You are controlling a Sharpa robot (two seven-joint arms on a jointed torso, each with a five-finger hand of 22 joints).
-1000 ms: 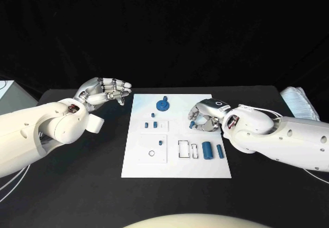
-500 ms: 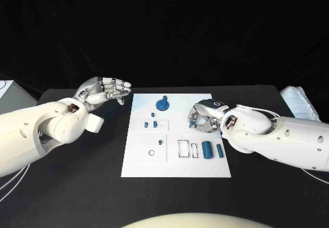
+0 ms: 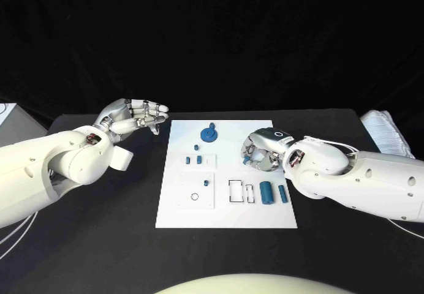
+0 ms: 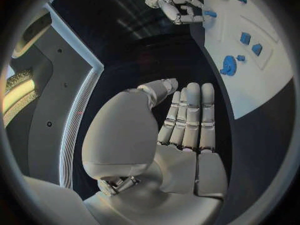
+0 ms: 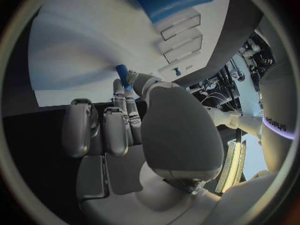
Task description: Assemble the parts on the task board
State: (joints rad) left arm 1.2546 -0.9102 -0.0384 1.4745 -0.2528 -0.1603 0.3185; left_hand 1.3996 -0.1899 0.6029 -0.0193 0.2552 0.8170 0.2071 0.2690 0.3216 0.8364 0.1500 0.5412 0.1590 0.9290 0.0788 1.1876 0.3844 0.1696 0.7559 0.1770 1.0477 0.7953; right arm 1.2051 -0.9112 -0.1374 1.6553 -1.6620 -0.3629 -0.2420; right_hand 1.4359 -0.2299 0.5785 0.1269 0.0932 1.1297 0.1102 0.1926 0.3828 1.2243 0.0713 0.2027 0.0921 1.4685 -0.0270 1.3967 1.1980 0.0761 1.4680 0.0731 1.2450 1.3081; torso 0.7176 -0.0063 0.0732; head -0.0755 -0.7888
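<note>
The white task board lies mid-table. On it are a blue round part, several small blue pieces and two blue cylinders. My right hand rests low over the board's right side and pinches a small blue part between thumb and finger; the right wrist view shows that part at the fingertips, above the board. My left hand hovers off the board's far left corner, holding nothing, its fingers stretched out side by side.
A black ring and rectangular slots mark the board's near half. A white bundle lies at the table's right edge. A white box stands at the far left.
My right hand has curled tighter around the small blue part. The left hand has stayed put.
</note>
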